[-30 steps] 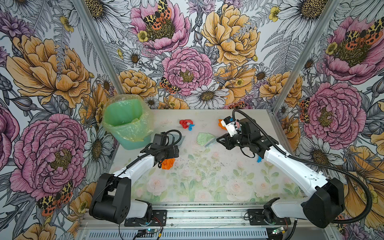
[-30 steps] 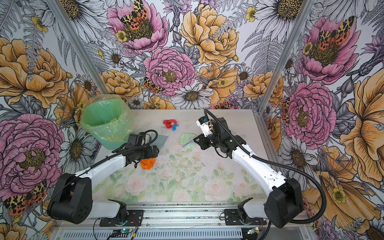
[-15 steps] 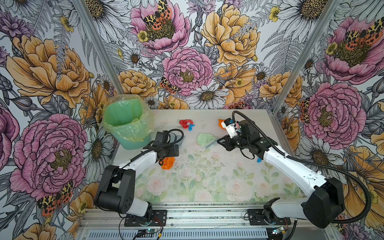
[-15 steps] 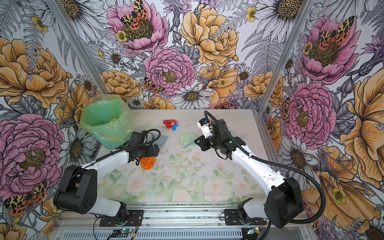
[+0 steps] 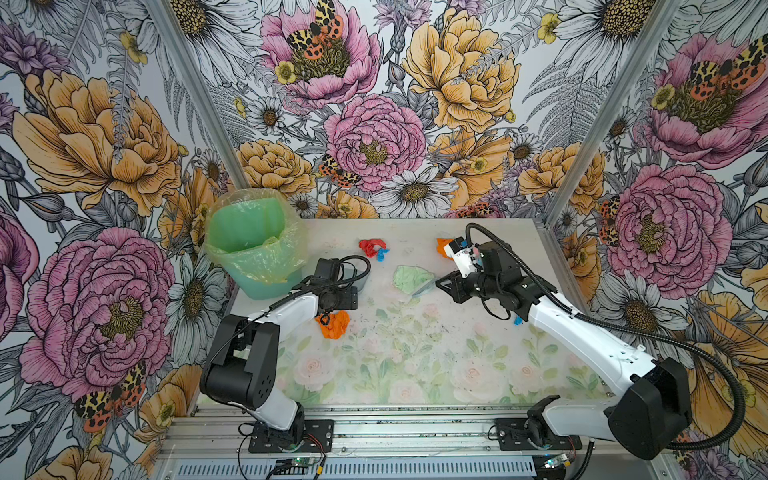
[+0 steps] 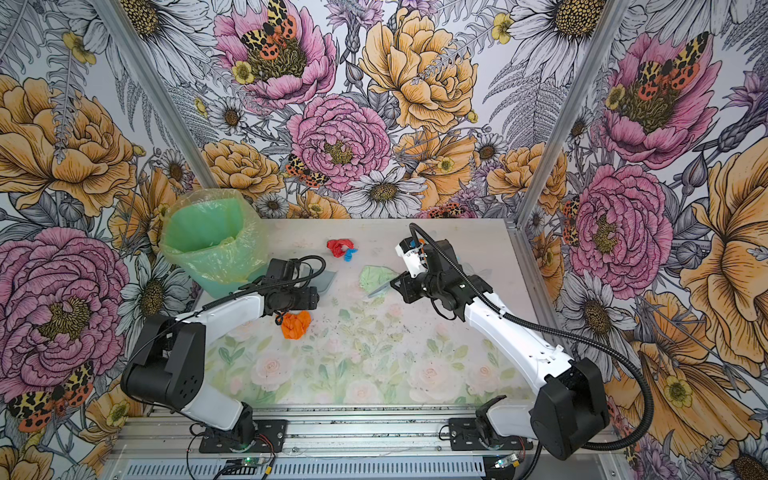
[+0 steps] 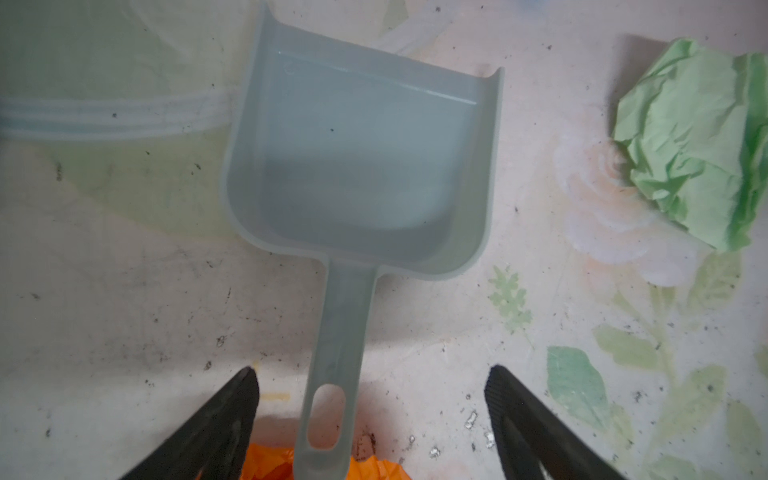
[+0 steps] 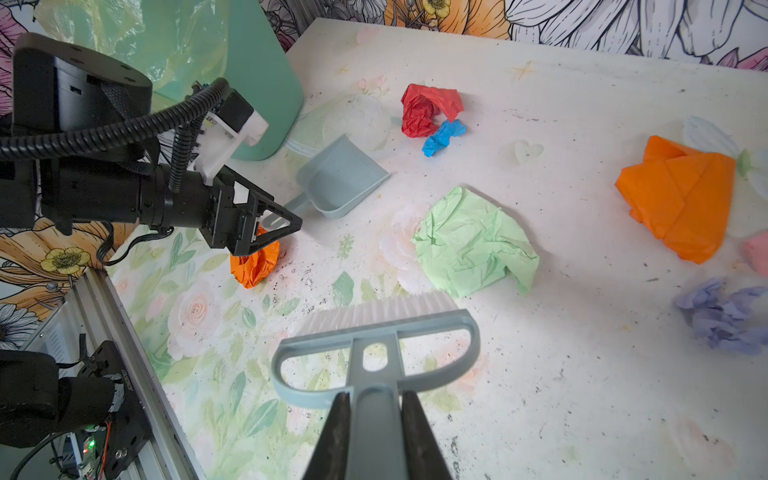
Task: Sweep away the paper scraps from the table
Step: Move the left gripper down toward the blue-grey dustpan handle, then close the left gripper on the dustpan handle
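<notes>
Worktop (image 5: 415, 374): paper scraps (image 5: 411, 278) are scattered mid-frame in both top views, none collected. The dustpan (image 7: 357, 166) lies flat, with the left gripper (image 7: 370, 370) spread open astride its handle. The brush (image 8: 374, 332) is clamped in the right gripper (image 8: 376, 395). Step judged: dustpan pickup. Next, the jaws should be closed squarely on the handle.

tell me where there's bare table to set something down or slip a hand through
Freest: the near half of the table, from its front edge up to the orange wad. A smaller bare strip lies at the back between the bin and the red wad. Crowded: the middle, around the pale green wad, dustpan and brush.
</notes>
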